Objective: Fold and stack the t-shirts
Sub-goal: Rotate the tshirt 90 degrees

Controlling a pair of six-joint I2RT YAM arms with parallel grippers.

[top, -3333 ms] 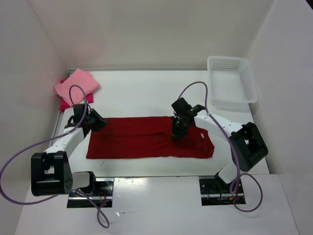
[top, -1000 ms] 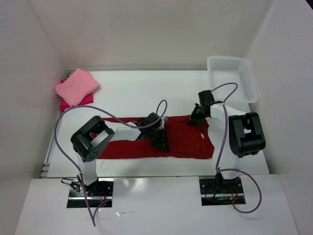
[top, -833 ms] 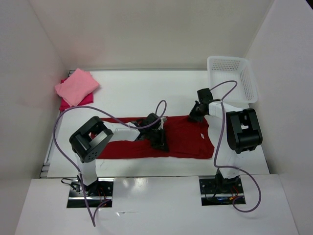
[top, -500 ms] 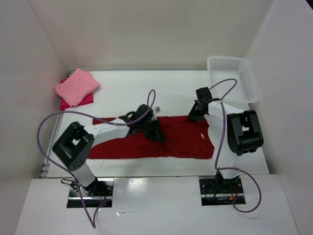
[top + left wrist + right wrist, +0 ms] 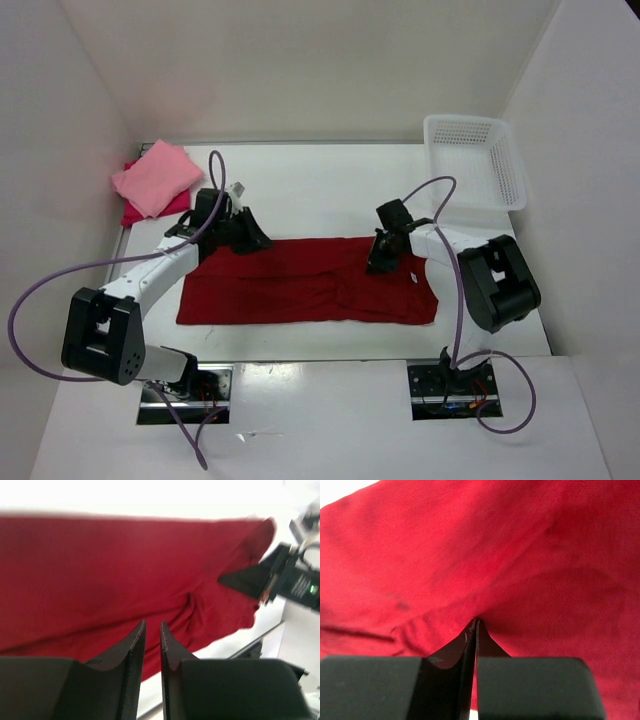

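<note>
From the overhead cam the dark crimson shirt [image 5: 290,285] lies spread out flat across the middle of the table [image 5: 300,185]. The salmon pink shirt [image 5: 155,175] sits folded on top of the magenta shirt [image 5: 135,212] in the far left corner, and the white basket [image 5: 465,119] is off at the far right. What overhead doesn't give me is the fingers, they're just black blobs from up there. The left wrist cam sorts that out: the left end effector [image 5: 152,625] hangs well above the crimson cloth near its far left edge. Its fingers are only a slit apart, with nothing between them. That view also catches the right end effector [image 5: 224,580] across the shirt, nose down on the fabric. The right wrist cam is basically all red, with the fingers pressed together right at the crimson shirt and no cloth pinched between the tips.
</note>
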